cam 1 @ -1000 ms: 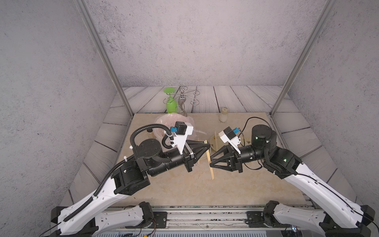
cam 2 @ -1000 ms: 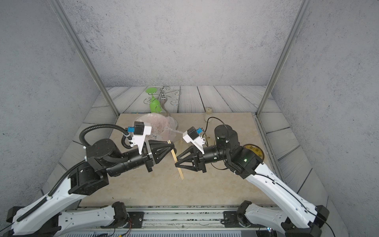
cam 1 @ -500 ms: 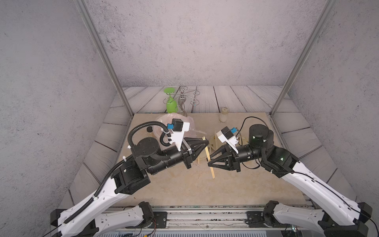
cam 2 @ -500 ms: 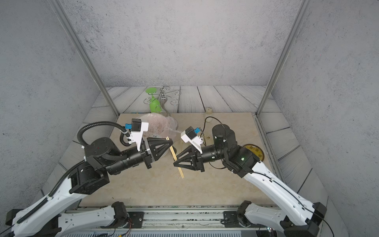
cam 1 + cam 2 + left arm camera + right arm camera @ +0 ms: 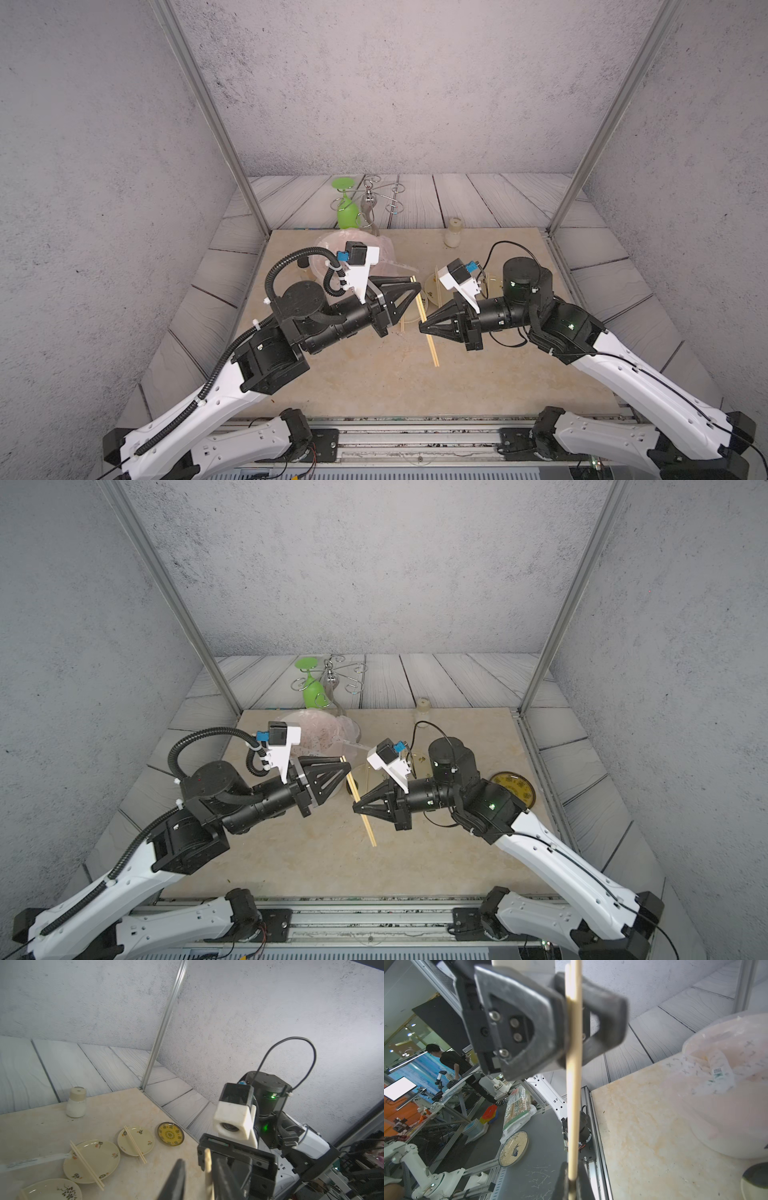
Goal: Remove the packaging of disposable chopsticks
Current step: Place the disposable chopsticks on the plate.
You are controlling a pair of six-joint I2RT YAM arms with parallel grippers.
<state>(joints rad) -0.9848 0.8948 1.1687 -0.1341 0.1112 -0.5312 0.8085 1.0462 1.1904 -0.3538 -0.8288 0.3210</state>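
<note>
**Right gripper** [image 5: 571, 1185]: clamped on the chopsticks [image 5: 573, 1084] at about mid-length, above the centre of the table [image 5: 374, 386]. This is the only grip on the pair. The pair looks bare, with no sleeve visible on it.

**Left gripper** [image 5: 198, 1167]: jaws partly open, one on each side of the pair's far end. It cannot be told whether a finger touches the wood.

**Sleeve** [image 5: 35, 1161]: lies flat on the table beyond the pair, near the bag [image 5: 322, 729]. One end is at the rim of a plate [image 5: 104, 1159].

Likely faults:

1. **Snag.** If the left arm leaves sideways instead of straight back, a finger can catch the far end and lever the pair out of the right grip.
2. **Slip.** Two thin sticks share one narrow clamp, and in the right wrist view they sit slightly offset. One stick can slide free and drop.
3. **Strike.** Both ends overhang the clamp. A low or fast swing can drive the near end into the table, or knock sticks off the loaded plates at right.
4. **Sweep.** The sleeve is light and loose, so a passing gripper can drag it onto the plate.
</note>
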